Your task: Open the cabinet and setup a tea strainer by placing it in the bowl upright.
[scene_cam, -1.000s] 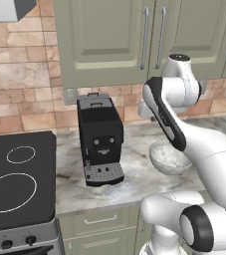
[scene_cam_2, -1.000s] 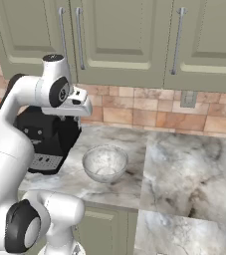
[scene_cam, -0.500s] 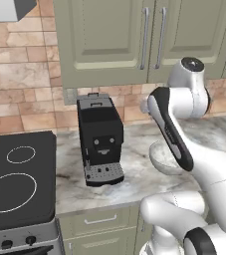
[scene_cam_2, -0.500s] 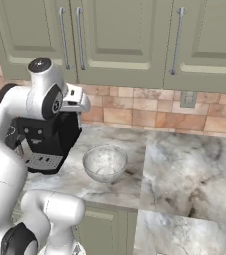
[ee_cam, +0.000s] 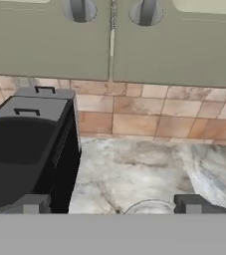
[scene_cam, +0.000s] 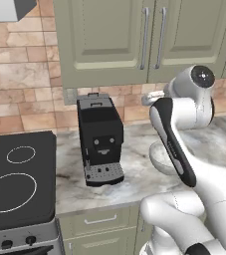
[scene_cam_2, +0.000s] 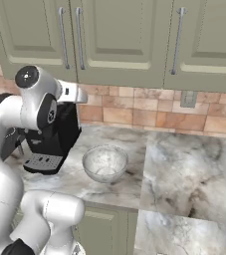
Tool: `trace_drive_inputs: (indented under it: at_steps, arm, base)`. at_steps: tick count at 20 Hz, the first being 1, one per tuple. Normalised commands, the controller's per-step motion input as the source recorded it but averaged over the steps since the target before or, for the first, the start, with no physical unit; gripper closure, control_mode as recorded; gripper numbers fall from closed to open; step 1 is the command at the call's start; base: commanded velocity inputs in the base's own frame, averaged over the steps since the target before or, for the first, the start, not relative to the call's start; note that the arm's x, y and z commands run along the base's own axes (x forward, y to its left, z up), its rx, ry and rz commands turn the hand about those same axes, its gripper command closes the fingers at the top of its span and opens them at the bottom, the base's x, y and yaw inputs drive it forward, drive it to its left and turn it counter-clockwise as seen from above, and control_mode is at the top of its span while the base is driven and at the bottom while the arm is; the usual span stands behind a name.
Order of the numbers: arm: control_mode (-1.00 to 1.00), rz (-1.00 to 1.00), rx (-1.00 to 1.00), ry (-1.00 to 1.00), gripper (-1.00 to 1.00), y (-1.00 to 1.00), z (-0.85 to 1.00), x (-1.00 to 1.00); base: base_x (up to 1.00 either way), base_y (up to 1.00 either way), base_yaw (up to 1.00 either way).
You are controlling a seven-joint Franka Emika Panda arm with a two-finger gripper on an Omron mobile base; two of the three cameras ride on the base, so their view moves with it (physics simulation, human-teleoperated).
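The fingers (ee_cam: 112,205) hang spread wide with nothing between them, up above the marble table (scene_cam_2: 184,169), facing the brick backsplash (ee_cam: 149,112). Below them sits the bowl (scene_cam_2: 105,163), just right of the black coffee machine (scene_cam: 100,139), and there is no tea strainer inside it. The sage-green cabinet (scene_cam_2: 119,40) overhead has both doors closed, handles (scene_cam: 144,37) untouched.
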Motion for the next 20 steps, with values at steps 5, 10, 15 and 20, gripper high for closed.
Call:
trace_drive_inputs:
  at_steps: [5, 10, 15, 20]
  arm:
    - [-1.0, -0.04, 0.0, -0.06, -1.0, 0.0, 0.83, 0.0]
    - [-1.0, -0.01, 0.0, -0.12, -1.0, 0.0, 0.69, 0.0]
    - [-1.0, 0.0, 0.05, -0.06, -1.0, -0.02, 0.57, 0.0]
    - [-1.0, 0.0, 0.03, -0.08, -1.0, -0.01, 0.37, 0.0]
  base:
    - [0.0, 0.0, 0.0]
    - [0.0, 0.0, 0.0]
    - [0.0, 0.0, 0.0]
    - [0.0, 0.0, 0.0]
